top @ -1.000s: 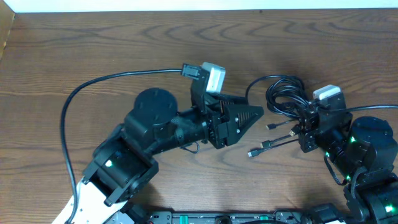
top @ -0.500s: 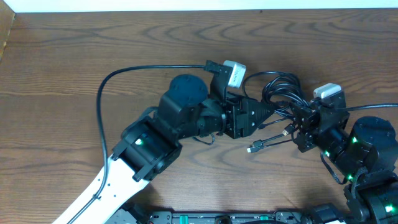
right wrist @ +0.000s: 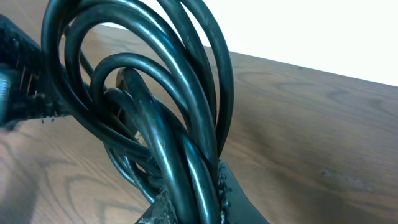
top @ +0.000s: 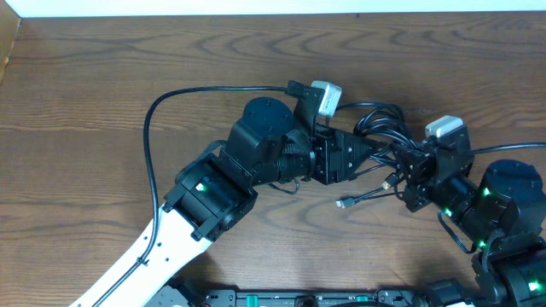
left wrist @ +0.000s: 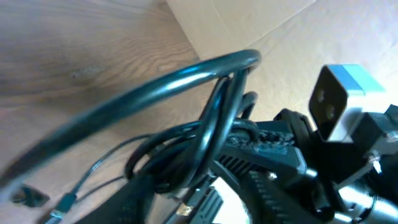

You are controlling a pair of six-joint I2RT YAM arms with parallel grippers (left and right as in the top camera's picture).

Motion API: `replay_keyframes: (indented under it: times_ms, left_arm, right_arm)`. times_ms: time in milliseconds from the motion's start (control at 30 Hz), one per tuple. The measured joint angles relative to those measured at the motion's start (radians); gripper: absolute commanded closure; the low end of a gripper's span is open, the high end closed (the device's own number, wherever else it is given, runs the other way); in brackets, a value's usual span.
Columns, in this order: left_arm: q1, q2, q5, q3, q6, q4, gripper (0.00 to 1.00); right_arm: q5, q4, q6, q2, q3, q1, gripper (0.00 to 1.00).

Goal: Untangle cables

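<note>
While my right gripper (top: 406,167) clamps the bunch of thin black rubbery cables (top: 388,135) right of centre as an anchor, my left gripper (top: 369,154) meets it to tease loops, its jaws partly open, though I cannot tell whether they are closing

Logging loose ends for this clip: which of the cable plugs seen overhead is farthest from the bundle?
The lower-left plug, hanging alone above the bare table; the upper plug sits close under the bunched cables.
</note>
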Motion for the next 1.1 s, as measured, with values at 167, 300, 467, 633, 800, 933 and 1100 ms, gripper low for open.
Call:
replay_keyframes:
  times_ms: [167,300,467,633,800,933,1100]
  left_arm:
    - [0.001,0.0,-0.016,0.0,-0.004,0.0,0.92]
    - [0.001,0.0,-0.022,0.0,-0.005,0.001,0.92]
    - [0.001,0.0,-0.022,0.0,-0.01,0.004,0.75]
    - [0.001,0.0,-0.022,0.0,-0.016,0.005,0.73]
    - [0.001,0.0,-0.022,0.0,-0.016,0.006,0.73]
    - [0.001,0.0,-0.023,0.0,-0.026,0.005,0.92]
    - [0.002,0.0,-0.029,0.0,-0.027,0.006,0.93]
  right_arm:
    - [-0.001,-0.002,0.003,-0.001,0.0,-0.002,0.99]
    - [-0.001,-0.003,0.003,-0.003,0.0,-0.002,0.99]
    - [-0.004,-0.007,0.003,-0.003,0.0,-0.002,0.99]
    - [-0.008,-0.008,0.003,-0.003,0.0,-0.002,0.99]
    - [-0.012,-0.008,0.003,-0.003,0.0,-0.002,0.99]
    - [-0.017,-0.007,0.003,-0.003,0.0,-0.002,0.99]
    - [-0.019,-0.007,0.004,-0.005,0.0,-0.004,0.99]
